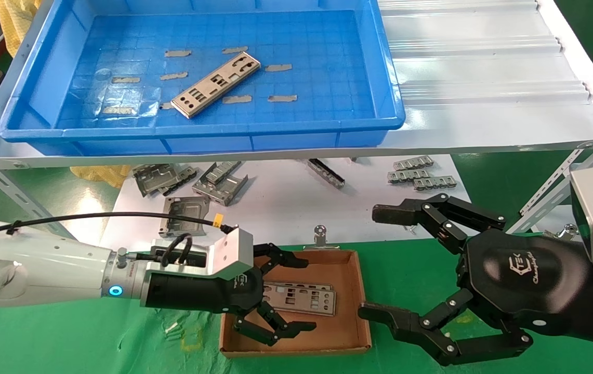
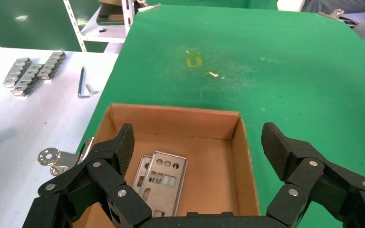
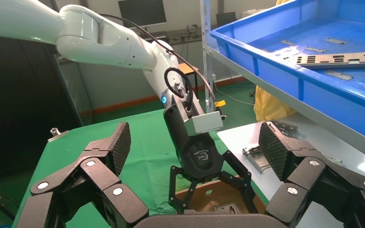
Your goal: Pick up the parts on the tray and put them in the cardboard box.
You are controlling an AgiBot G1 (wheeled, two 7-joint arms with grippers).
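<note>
Left gripper [image 1: 296, 293] spread wide, empty, partly hiding punched silver-grey metal plates [image 1: 304, 298] in small brown cardboard box [image 1: 351, 275], right gripper [image 1: 382, 265] splayed, empty, beside box, one plate [image 1: 216, 84] in large blue plastic tray [image 1: 197, 132]

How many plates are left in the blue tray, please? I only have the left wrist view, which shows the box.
Observer: One plate remains, lying flat in the tray.
Operator: Thanks. Where is the right gripper?
Observer: The right gripper hangs open just beside the cardboard box, holding nothing.
Operator: And my own gripper, seen from above?
Observer: The left gripper is open over the box, above the plates in the box.
</note>
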